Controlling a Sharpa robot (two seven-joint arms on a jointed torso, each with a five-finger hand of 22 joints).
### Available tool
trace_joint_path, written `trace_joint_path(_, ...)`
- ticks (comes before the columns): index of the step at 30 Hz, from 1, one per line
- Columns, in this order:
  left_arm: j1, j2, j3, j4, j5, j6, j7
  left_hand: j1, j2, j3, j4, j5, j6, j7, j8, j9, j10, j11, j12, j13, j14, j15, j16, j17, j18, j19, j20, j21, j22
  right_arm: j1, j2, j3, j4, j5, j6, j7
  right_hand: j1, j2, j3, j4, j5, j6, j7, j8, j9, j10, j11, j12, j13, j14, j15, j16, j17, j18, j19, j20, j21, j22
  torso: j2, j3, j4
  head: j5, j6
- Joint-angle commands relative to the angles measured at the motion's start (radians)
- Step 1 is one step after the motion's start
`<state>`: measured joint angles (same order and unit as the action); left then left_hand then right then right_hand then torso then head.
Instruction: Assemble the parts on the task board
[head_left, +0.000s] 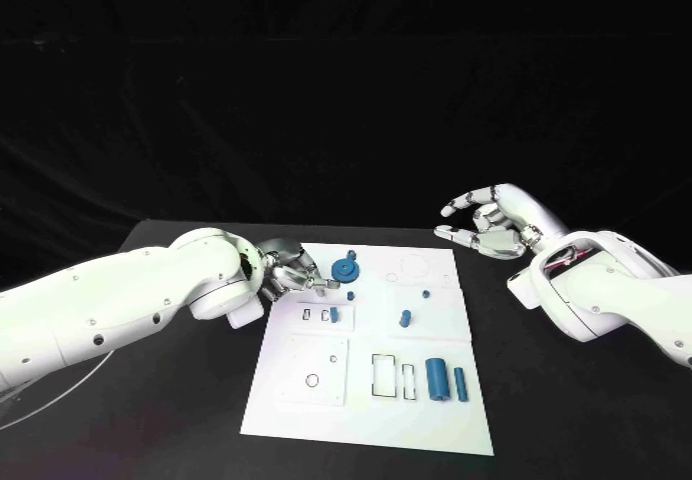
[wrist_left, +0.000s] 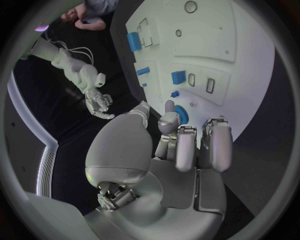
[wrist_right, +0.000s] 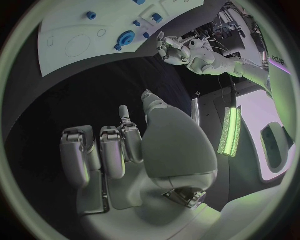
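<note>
Head view is showing you the white task board (head_left: 368, 400) lying in the middle of the black tabletop (head_left: 577, 420). Your left hand (head_left: 294, 270) is hovering over the board's far left corner, fingers curled in, tips just beside the blue gear (head_left: 345, 270); you cannot tell from here whether they are touching it. In the left wrist view the same gear (wrist_left: 181, 112) is sitting just beyond the fingers (wrist_left: 185, 147), and nothing is lying in the palm. Your right hand (head_left: 495, 224) is hanging above the tabletop off the board's far right corner, fingers curled in and holding nothing. On the board's near part two blue cylinders (head_left: 436, 380) are lying side by side, and a small blue peg (head_left: 405, 319) is lying nearer the middle.
</note>
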<state>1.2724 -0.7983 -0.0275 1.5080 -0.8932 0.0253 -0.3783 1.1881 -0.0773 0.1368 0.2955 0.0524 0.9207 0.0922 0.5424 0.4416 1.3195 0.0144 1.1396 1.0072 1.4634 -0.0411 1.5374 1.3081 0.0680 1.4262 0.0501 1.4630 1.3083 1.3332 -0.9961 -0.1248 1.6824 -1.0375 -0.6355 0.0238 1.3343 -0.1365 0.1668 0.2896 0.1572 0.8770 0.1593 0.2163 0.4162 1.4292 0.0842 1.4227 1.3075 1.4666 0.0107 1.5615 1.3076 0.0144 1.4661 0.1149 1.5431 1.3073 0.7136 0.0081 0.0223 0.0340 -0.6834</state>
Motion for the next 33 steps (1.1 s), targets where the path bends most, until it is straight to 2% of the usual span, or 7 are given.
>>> trace_joint_path(1,0.005,0.021,0.0,-0.01,-0.12,0.123,-0.124,-0.01,0.004,-0.009,-0.001,-0.003,-0.002,-0.005,0.013,0.012,-0.005,-0.002,0.009,0.009,0.091,-0.007,0.006,0.209,-0.019,0.009,0.001,0.008,0.03,0.001,0.0,0.0,-0.005,0.025,0.009,-0.008,0.002,0.004,-0.006,0.0,0.007,0.009,0.001,0.004,0.001,-0.003,-0.005,-0.005,0.11,0.093,-0.002,-0.005,0.218,-0.005,0.082,0.001,-0.005,0.241,0.0,0.0007,0.0011,0.002,-0.002)
trace_joint_path(8,0.011,0.062,0.0,-0.029,-0.137,0.149,-0.162,-0.04,0.005,-0.033,0.0,-0.003,-0.009,-0.012,0.05,0.062,-0.004,-0.007,0.038,0.044,0.097,-0.011,0.015,0.227,-0.021,0.014,-0.001,0.014,0.044,0.001,0.004,-0.001,-0.015,0.025,0.014,-0.021,0.005,0.004,-0.006,0.0,0.019,0.008,0.001,0.004,0.001,-0.002,-0.006,-0.005,0.11,0.093,-0.003,-0.006,0.216,-0.004,0.081,0.0,-0.007,0.24,0.002,-0.002,0.0014,0.003,-0.005)
trace_joint_path(17,0.014,0.096,-0.001,-0.055,-0.141,0.162,-0.176,-0.056,0.011,-0.049,0.0,-0.003,-0.016,-0.015,0.071,0.094,-0.006,-0.01,0.046,0.054,0.098,-0.013,0.018,0.232,-0.022,0.016,-0.003,0.017,0.05,0.0,0.01,-0.001,-0.023,0.023,0.016,-0.031,0.006,0.004,-0.006,0.0,0.022,0.008,0.001,0.004,0.001,-0.005,-0.006,-0.008,0.107,0.092,-0.003,-0.007,0.213,-0.003,0.077,0.0,-0.012,0.236,0.003,-0.0031,0.0003,0.006,-0.013)
trace_joint_path(29,0.015,0.121,-0.008,-0.076,-0.139,0.186,-0.181,-0.055,0.018,-0.053,-0.001,-0.002,-0.022,-0.016,0.079,0.108,-0.007,-0.011,0.049,0.057,0.099,-0.014,0.02,0.236,-0.023,0.018,-0.004,0.02,0.055,-0.002,0.021,-0.002,-0.031,0.022,0.018,-0.038,0.005,0.004,-0.007,0.0,0.024,0.008,0.001,0.004,0.001,-0.005,-0.006,-0.008,0.107,0.091,-0.003,-0.008,0.211,-0.003,0.077,0.0,-0.013,0.236,0.002,-0.0011,0.0009,0.008,-0.019)
trace_joint_path(33,0.015,0.129,-0.01,-0.087,-0.139,0.196,-0.182,-0.047,0.02,-0.05,-0.001,-0.002,-0.026,-0.017,0.082,0.115,-0.008,-0.011,0.049,0.058,0.099,-0.014,0.02,0.236,-0.023,0.019,-0.004,0.02,0.057,-0.003,0.023,-0.003,-0.033,0.022,0.02,-0.04,0.005,0.005,-0.007,0.001,0.026,0.009,0.001,0.004,0.001,-0.005,-0.006,-0.008,0.107,0.091,-0.003,-0.009,0.208,-0.002,0.075,0.0,-0.015,0.234,0.002,-0.0015,-0.0001,0.009,-0.02)
